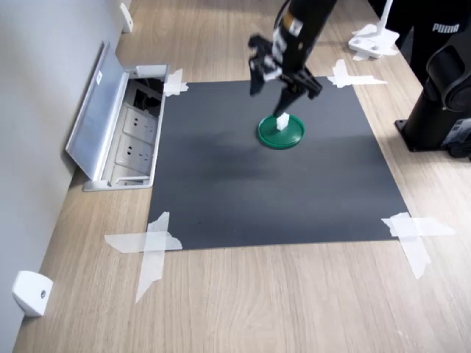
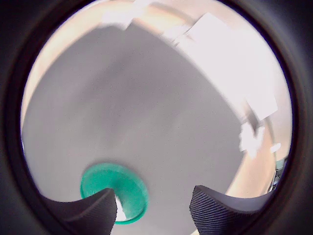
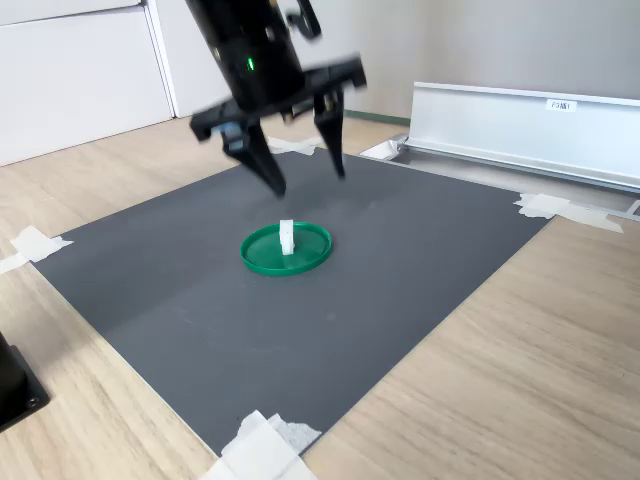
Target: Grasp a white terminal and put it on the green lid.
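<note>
The white terminal (image 3: 287, 236) stands upright on the green lid (image 3: 262, 259), a little off its centre, and nothing holds it. The claw (image 3: 305, 160) hangs above the lid with its 2 fingers spread wide apart and empty, so it is open. In the first exterior view the terminal (image 1: 282, 121) is just below the fingertips, but the second exterior view shows clear air between them. In the wrist view only a small white part of the terminal (image 2: 120, 211) shows beside 1 ribbed finger (image 2: 88, 210), and the lid (image 2: 134, 188) lies mostly to one side of the fingers.

The terminal looks like a tiny block of hard plastic, so I judge it very light and stiff, not fragile, with smooth sides that may slip. It is taller than it is wide, so a small touch could tip it over. If it must be taken again, the best hold is probably across its 2 flat opposite sides, low on the body; its notched shape is too small here to see well. The lid is thin and light too, and may slide on the dark mat (image 1: 294, 206) that is taped to the counter (image 1: 294, 301) if it is pushed from the side.
</note>
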You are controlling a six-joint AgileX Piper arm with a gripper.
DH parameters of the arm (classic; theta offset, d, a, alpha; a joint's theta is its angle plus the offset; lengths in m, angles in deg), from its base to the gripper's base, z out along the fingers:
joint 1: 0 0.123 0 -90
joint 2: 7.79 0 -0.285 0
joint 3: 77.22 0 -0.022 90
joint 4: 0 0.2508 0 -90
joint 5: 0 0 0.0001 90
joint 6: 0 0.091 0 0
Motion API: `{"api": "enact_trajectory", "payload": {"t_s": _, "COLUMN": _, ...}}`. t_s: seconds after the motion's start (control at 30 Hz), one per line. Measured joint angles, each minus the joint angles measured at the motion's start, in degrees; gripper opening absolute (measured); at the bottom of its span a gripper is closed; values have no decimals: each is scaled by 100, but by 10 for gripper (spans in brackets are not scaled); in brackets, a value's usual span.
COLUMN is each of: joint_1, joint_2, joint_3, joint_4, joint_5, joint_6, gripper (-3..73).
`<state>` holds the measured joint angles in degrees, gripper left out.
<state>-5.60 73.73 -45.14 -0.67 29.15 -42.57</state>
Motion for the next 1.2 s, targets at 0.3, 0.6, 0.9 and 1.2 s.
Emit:
{"api": "enact_trajectory", "payload": {"t_s": 0.3, "joint_1": 0, "joint_2": -2090, "joint_3": 6, "joint_4": 606, "joint_5": -271, "joint_6": 525, "gripper": 235}}
{"api": "enact_trajectory", "payload": {"t_s": 0.6, "joint_1": 0, "joint_2": -3961, "joint_3": 871, "joint_4": 300, "joint_5": -1390, "joint_6": 3882, "gripper": -3}}
{"api": "enact_trajectory", "payload": {"t_s": 0.9, "joint_1": 0, "joint_2": -5721, "joint_3": 2629, "joint_4": -93, "joint_5": -1752, "joint_6": 4826, "gripper": -5}}
{"api": "enact_trajectory", "payload": {"t_s": 1.2, "joint_1": 0, "joint_2": -6863, "joint_3": 3946, "joint_4": -93, "joint_5": -1730, "joint_6": 4858, "gripper": -5}}
